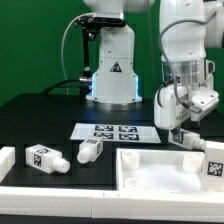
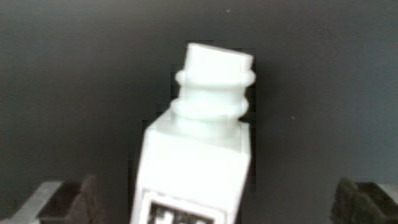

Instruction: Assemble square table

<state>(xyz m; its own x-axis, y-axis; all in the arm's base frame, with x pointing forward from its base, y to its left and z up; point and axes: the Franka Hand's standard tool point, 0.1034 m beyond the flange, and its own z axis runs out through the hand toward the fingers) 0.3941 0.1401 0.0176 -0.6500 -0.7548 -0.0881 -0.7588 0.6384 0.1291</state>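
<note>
My gripper [image 1: 184, 128] hangs at the exterior view's right, just behind the square table top [image 1: 140, 157], a white tray with a raised rim. In the wrist view the gripper [image 2: 214, 205] is open, with its dark fingers [image 2: 61, 200] wide on either side of a white leg [image 2: 196, 140]. That leg lies on the black table with its narrow pegged end pointing away and a tag near the jaws. Neither finger touches it. In the exterior view the same leg [image 1: 186, 139] shows partly under the gripper. Two more legs [image 1: 42, 158] [image 1: 90, 150] lie to the left. Another tagged leg [image 1: 213, 165] sits at the top's right end.
The marker board [image 1: 115, 131] lies flat in front of the robot's base [image 1: 112, 75]. A long white border rail [image 1: 60, 196] runs along the front edge, and a white block [image 1: 6, 160] stands at the far left.
</note>
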